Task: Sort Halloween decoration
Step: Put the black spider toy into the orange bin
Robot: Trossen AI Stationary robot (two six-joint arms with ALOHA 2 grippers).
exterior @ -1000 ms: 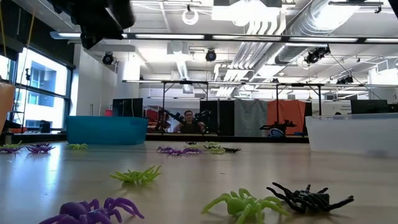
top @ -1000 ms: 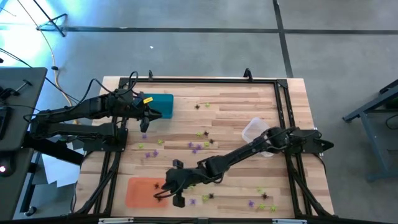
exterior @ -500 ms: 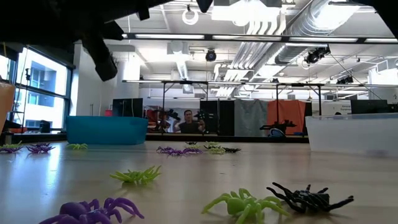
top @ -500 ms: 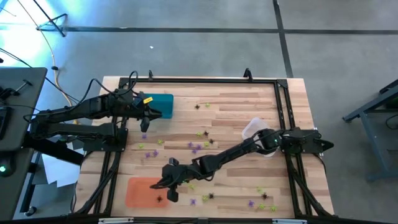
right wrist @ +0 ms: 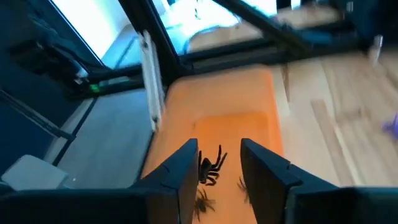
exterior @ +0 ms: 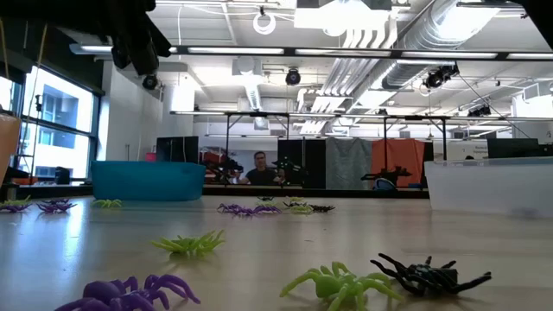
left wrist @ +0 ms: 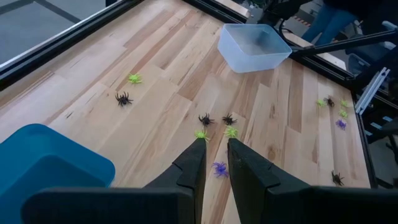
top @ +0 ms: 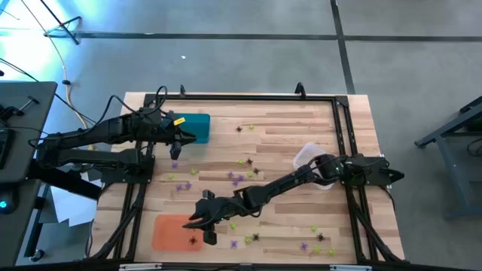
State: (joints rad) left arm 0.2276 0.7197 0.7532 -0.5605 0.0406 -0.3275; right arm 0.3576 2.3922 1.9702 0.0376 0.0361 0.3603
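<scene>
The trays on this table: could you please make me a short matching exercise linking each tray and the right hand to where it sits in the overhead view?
Column one:
1. blue tray
2. orange tray
3. clear tray
4. right hand

Column two:
A. near the table's right side, beside the right arm
B. at the front left corner of the table
C. over the orange tray's right edge, fingers apart, a black spider between them
D. at the back left, next to the left hand

Pairs: 1-D, 2-B, 3-A, 4-C
</scene>
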